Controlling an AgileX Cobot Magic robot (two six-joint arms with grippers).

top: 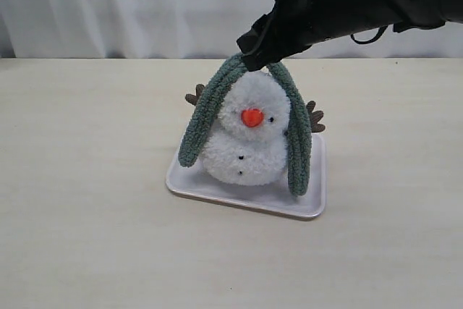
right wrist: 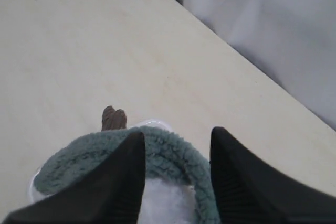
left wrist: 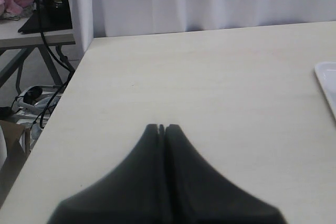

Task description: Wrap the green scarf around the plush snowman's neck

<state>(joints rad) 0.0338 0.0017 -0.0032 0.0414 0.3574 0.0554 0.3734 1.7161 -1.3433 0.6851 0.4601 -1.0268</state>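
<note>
The plush snowman [top: 249,146] stands upright on a white tray [top: 217,192]. The green scarf [top: 206,110] is draped over the top of its head, and both ends hang down its sides to the tray. My right gripper [top: 253,59] is right above the head at the scarf's peak. In the right wrist view its jaws [right wrist: 177,132] stand apart, straddling the scarf [right wrist: 168,156] and the snowman's white fluff [right wrist: 163,203]. A gap shows beside one finger. The neck is uncovered at the front. My left gripper [left wrist: 161,127] is shut, with nothing in it, over bare table.
A brown twig arm [right wrist: 113,119] sticks out past the scarf, and another [top: 315,117] shows on the far side. The tray's corner [left wrist: 328,77] shows at the edge of the left wrist view. A white curtain hangs behind the table; its left edge drops to cables and furniture.
</note>
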